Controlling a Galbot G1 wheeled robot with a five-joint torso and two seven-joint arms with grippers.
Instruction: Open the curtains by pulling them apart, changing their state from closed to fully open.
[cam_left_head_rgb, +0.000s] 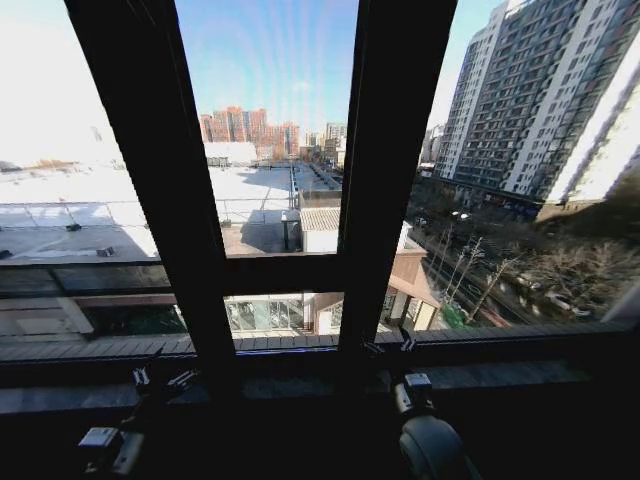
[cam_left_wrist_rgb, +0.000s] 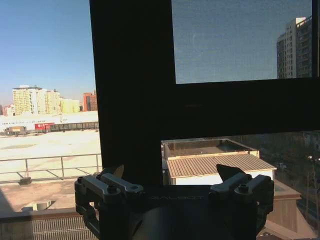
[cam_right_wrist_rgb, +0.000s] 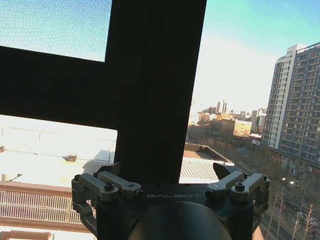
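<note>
The curtains are out of view. The bare window glass is crossed by dark frame bars (cam_left_head_rgb: 160, 180). My left gripper (cam_left_head_rgb: 160, 382) is low at the left, just before the sill. In the left wrist view the left gripper (cam_left_wrist_rgb: 172, 172) is open with nothing between its fingers (cam_left_wrist_rgb: 116, 172), facing a vertical bar (cam_left_wrist_rgb: 130, 85). My right gripper (cam_left_head_rgb: 388, 346) is low at the right of centre, near the second upright bar (cam_left_head_rgb: 385, 170). In the right wrist view the right gripper (cam_right_wrist_rgb: 167, 169) is also open and holds nothing, in front of the bar (cam_right_wrist_rgb: 155, 85).
A dark window sill (cam_left_head_rgb: 500, 345) runs across below the glass, with a horizontal bar (cam_left_head_rgb: 280, 272) above it. Outside are rooftops and tall apartment blocks (cam_left_head_rgb: 540, 100). Both arms are in shadow below the sill.
</note>
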